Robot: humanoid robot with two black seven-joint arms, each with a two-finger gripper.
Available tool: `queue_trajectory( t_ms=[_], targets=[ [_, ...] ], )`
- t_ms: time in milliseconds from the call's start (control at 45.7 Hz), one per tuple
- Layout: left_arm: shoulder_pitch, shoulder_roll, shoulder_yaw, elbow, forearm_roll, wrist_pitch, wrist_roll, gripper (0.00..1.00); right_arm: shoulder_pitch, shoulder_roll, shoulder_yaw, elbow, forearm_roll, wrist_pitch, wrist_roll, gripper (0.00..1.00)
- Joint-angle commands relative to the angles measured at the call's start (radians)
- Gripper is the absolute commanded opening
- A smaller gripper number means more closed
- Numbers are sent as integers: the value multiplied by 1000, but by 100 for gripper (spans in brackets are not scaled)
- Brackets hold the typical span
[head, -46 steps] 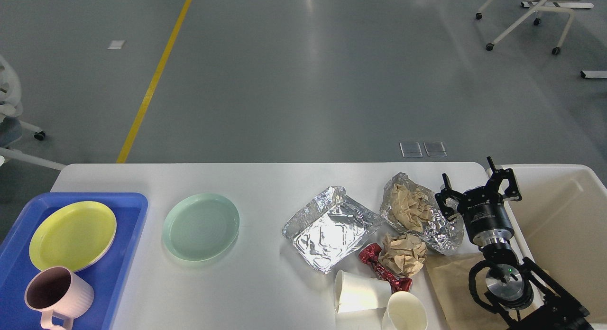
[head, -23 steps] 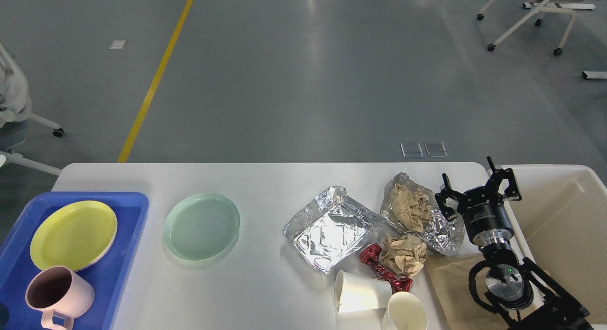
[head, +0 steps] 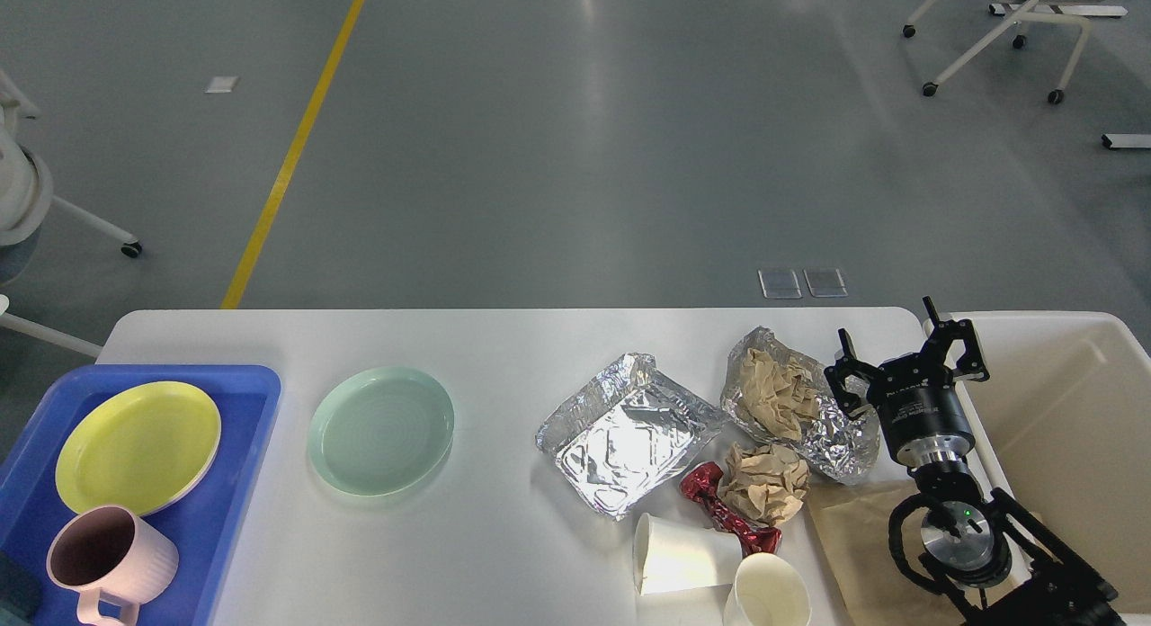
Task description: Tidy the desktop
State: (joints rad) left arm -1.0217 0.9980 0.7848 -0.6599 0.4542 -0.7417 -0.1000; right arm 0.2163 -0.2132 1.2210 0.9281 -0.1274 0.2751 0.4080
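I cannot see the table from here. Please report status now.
Right gripper open, empty, above desktop edge. Left arm not in view. Foil tray, crumpled paper, cups still on desktop.

tray (head: 236, 482) blue | plate (head: 137, 444) yellow | plate (head: 380, 429) mint | wrapper (head: 725, 511) red

Bright, even overhead light; sharp focus, soft glare on the floor (head: 593, 113).

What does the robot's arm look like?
Only the right arm shows. It is black with shiny silver metal rings at its joints, small white lettering on the round wrist and a tiny green light lower down. Its tool is black, with two skeleton-like fingers full of holes and bolts.
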Motion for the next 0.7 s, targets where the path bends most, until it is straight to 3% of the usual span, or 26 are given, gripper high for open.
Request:
queue_trajectory(
  t_ms=[0, 219, 350, 481, 678],
  targets=[
    [0, -1, 5, -12, -6, -2, 0, 96, 0, 0, 0, 0, 0, -1, 0, 100],
    [-26, 13, 31, -33, -8, -41, 5, 96, 0, 2, 0, 0, 0, 1, 0, 100],
    [-112, 17, 96, -35, -9, -102, 8, 96, 0, 2, 0, 0, 0, -1, 0, 100],
    [-320, 21, 261, -37, -9, -211, 3, 96, 0, 2, 0, 0, 0, 1, 0, 100],
    [-667, -56, 523, -82, -29, -218, 5, 96, 0, 0, 0, 0, 0, -1, 0, 100]
  ],
)
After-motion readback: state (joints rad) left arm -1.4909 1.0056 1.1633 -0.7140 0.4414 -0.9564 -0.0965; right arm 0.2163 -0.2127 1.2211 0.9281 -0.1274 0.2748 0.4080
